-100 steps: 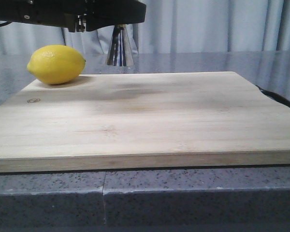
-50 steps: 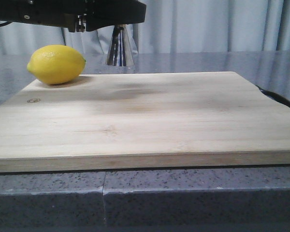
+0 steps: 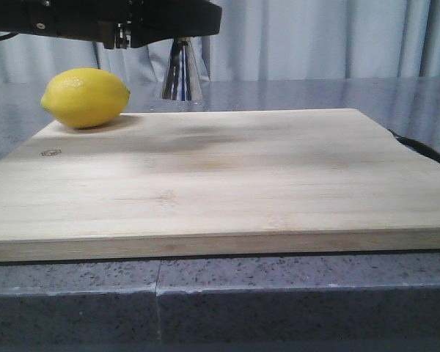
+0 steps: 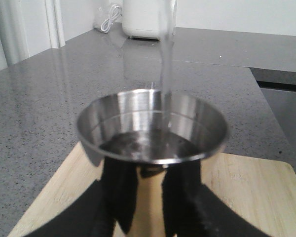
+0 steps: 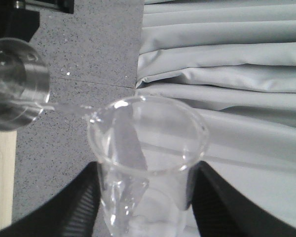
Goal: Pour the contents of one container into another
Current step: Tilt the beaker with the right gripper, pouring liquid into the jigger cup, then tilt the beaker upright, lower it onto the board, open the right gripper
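Front view: a pale wooden cutting board (image 3: 220, 180) lies on the grey speckled counter (image 3: 279, 301). A yellow lemon (image 3: 85, 97) sits on the board's far left corner. Behind the board's far edge, the lower cone of the steel jigger (image 3: 181, 73) shows, its upper part hidden by a black arm (image 3: 110, 20) that crosses the top of the picture. Pale curtains (image 3: 330, 40) hang behind. No beaker shows here, and neither gripper's fingers can be made out.

Left wrist view: the left gripper (image 4: 148, 207) is clamped on the jigger (image 4: 150, 128), its dark fingers (image 4: 116, 197) pressed against the narrow lower part on both sides. The jigger stands upright above the board (image 4: 246, 192), its wide mouth open, with clear liquid pooled inside. A thin clear stream (image 4: 165, 64) falls from above into the cup. A white appliance (image 4: 148, 17) stands far back on the counter (image 4: 54, 84).

Right wrist view: the right gripper (image 5: 145, 207) grasps the clear glass beaker (image 5: 148, 163), dark fingers (image 5: 79, 207) on either side of its wall. The beaker is tipped over, its flared rim and spout turned toward the jigger (image 5: 17, 84), and a stream of liquid (image 5: 69, 107) runs from the spout to the jigger's mouth. Counter (image 5: 89, 54) and curtain (image 5: 227, 74) fill the background.
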Tool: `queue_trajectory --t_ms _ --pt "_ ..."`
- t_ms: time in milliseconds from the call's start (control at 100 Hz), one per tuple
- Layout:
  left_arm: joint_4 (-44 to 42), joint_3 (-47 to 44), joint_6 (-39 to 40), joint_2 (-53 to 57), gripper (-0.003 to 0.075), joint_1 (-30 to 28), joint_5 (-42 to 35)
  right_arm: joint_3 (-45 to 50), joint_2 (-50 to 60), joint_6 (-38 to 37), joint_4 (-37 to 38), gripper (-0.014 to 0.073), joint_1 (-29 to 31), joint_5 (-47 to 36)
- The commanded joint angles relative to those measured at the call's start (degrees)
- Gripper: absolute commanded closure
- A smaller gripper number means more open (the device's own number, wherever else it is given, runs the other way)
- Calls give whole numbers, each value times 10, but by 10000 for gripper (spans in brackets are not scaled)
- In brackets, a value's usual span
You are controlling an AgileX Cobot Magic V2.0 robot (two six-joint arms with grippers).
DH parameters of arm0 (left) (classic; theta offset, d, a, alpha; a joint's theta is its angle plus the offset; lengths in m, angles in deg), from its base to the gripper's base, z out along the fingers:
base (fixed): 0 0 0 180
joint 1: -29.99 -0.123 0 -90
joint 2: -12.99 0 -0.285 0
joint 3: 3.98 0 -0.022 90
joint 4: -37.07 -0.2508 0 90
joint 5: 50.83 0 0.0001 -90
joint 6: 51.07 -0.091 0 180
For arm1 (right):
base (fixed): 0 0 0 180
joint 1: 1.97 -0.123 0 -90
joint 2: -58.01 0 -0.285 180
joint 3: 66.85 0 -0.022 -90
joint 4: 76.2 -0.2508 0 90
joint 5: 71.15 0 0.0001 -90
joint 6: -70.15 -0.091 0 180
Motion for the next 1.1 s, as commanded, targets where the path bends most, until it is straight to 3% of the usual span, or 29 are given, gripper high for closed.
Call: queue_trajectory --t_ms 0,230,630,760,930,1090 --pt "51 16 4 29 542 5 57 -21 20 7 28 283 0 -40" --pt "51 16 4 29 542 5 57 -21 20 -11 14 283 0 -37" --pt "51 16 4 29 542 5 57 -21 20 -236 -23 283 11 -25" --pt "51 16 4 29 542 5 57 -21 29 -298 -61 283 42 -25" --pt "51 16 4 29 542 5 57 4 62 -324 -146 283 104 -35" --pt "51 16 4 29 542 5 57 88 119 -329 -230 283 170 -111"
